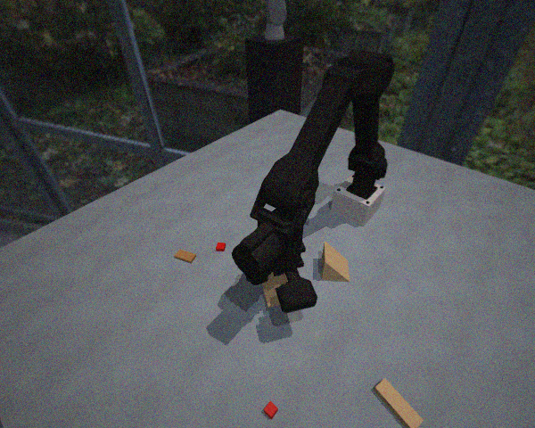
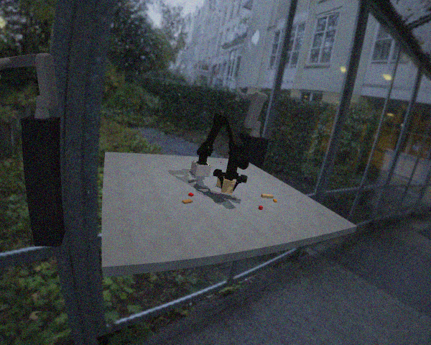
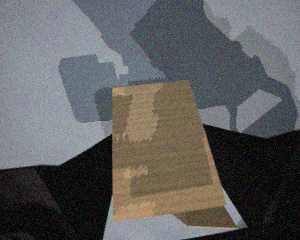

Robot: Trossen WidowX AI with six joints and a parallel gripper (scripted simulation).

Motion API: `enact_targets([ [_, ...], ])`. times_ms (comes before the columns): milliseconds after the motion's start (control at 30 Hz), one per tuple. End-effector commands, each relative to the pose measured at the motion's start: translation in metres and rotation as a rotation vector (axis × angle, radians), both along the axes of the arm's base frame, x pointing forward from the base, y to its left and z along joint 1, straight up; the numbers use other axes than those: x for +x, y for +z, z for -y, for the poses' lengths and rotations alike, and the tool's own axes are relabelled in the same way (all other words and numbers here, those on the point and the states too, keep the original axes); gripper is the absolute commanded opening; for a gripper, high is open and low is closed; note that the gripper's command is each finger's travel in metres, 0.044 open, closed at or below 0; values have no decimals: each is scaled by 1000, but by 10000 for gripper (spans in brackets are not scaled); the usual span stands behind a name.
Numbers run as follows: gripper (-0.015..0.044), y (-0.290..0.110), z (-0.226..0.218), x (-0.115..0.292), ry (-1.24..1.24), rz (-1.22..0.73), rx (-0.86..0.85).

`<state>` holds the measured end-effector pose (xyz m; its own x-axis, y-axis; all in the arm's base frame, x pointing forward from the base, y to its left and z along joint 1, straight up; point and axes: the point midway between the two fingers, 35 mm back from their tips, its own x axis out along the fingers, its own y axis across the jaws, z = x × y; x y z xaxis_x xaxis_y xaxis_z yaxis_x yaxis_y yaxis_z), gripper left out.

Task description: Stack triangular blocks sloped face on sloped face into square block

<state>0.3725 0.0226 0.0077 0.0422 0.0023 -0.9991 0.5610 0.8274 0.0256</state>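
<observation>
One triangular block (image 1: 270, 297) (image 2: 228, 186) (image 3: 162, 130) is between my gripper's fingers, above the table. A broad wooden face of it fills the middle of the wrist view. My gripper (image 1: 275, 286) (image 2: 230, 181) (image 3: 155, 131) is shut on it. In the top view one finger hides part of the held block. The other triangular block (image 1: 334, 266) (image 2: 218, 182) rests on the table with a sloped face showing, apart from the held one, on the side nearer the arm's base. A darker wooden patch shows below the held block in the wrist view; I cannot tell which block it is.
A small red piece (image 1: 220, 246) (image 2: 190, 194) and a flat orange piece (image 1: 185, 256) (image 2: 187, 201) lie to one side. Another red piece (image 1: 270, 409) (image 2: 260, 207) and a long wooden strip (image 1: 398, 404) (image 2: 266, 195) lie farther out. The white arm base (image 1: 350, 210) (image 2: 200, 169) stands behind.
</observation>
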Motion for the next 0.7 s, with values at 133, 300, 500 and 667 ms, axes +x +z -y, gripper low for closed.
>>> enact_targets([
  [133,0,0,1,0,-233,-4,3],
  [300,0,0,1,0,-377,-6,8],
  [500,0,0,1,-1,-567,-7,16],
  [667,0,0,1,-1,-698,-8,21],
])
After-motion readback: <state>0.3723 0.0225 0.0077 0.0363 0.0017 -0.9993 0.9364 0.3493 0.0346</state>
